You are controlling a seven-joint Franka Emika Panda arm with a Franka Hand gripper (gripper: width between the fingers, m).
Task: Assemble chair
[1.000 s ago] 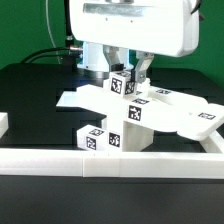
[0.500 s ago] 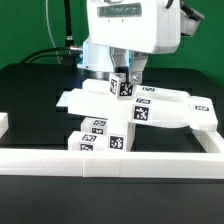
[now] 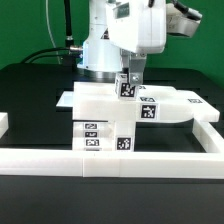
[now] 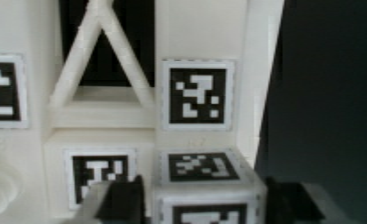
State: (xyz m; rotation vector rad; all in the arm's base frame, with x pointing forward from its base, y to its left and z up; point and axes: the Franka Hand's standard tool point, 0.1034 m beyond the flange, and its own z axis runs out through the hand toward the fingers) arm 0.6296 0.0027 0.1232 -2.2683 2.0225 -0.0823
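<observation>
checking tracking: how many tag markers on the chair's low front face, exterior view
3 tag markers: two stacked, a third at their exterior view's right. Others may be hidden.

We are in a robotics lab, at a fenced test bench. A large white robot arm stands over a matte black table, which is edged by a low white border wall. The white plastic chair pieces carry printed black-and-white square tag markers, and we see these up close in the wrist view too. Behind the bench we see a plain green backdrop and a thin black cable.
</observation>
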